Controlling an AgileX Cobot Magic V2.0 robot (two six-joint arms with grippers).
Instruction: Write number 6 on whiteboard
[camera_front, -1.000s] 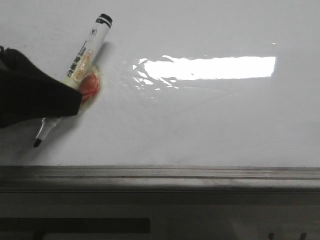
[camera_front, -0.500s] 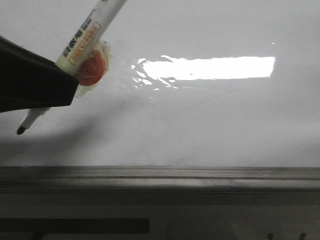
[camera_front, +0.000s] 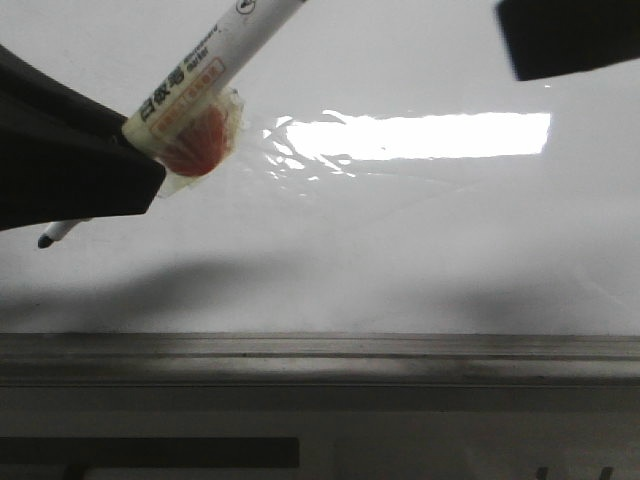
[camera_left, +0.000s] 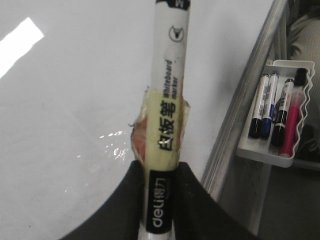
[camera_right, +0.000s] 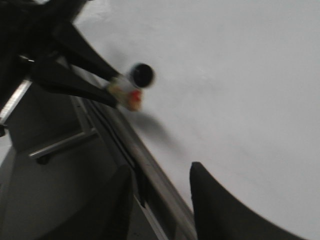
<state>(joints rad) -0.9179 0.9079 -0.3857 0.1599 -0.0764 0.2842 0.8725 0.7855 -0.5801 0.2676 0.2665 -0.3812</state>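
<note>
The glossy whiteboard (camera_front: 400, 230) fills the front view, with its grey rail (camera_front: 320, 348) along the near edge. No drawn 6 shows on it. My left gripper (camera_front: 130, 165) is shut on a black-and-white marker (camera_front: 190, 90) wrapped in yellowish tape with a red lump. The marker's dark tip (camera_front: 45, 241) hangs just above the board at the far left. In the left wrist view the jaws clamp the marker (camera_left: 167, 125) at its black band. My right gripper (camera_right: 160, 175) is open and empty over the rail; a dark part of it (camera_front: 570, 35) shows at the top right.
A white tray (camera_left: 280, 120) holding several spare markers hangs beyond the board's rail (camera_left: 245, 100). A bright light glare (camera_front: 420, 135) lies across the middle of the board. Below the rail is a dark frame (camera_front: 150, 450).
My left gripper has lifted and tilted the marker, so its tip rose off the board and moved left. The right gripper has come into the top right of the front view.
</note>
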